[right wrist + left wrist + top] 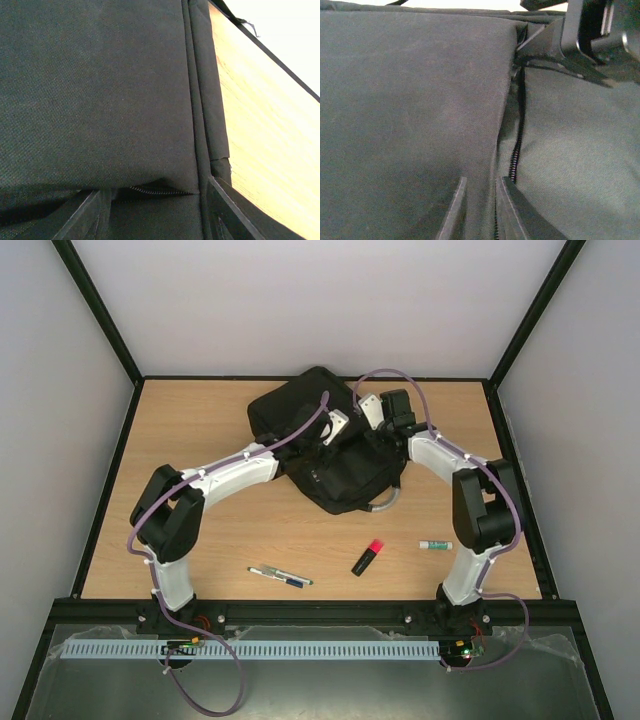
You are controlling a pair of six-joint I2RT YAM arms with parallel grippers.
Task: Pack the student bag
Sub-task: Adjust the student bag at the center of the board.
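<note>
Table (200, 440) under student bag (345, 480) (contents hidden): left pincer (481, 180) pinching it, right pincer (154, 186) spread.

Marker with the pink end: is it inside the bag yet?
Out. The marker lies on the bare table, on the near side of the student bag and apart from it.

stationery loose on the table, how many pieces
4: two pens front centre, a red-capped highlighter right of them, a white tube by the right arm. The bag may hide more.

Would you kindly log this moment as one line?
left gripper: pinching student bag fabric | right gripper: astride bag edge, grip unclear | pens, highlighter, glue stick: unpacked
</note>
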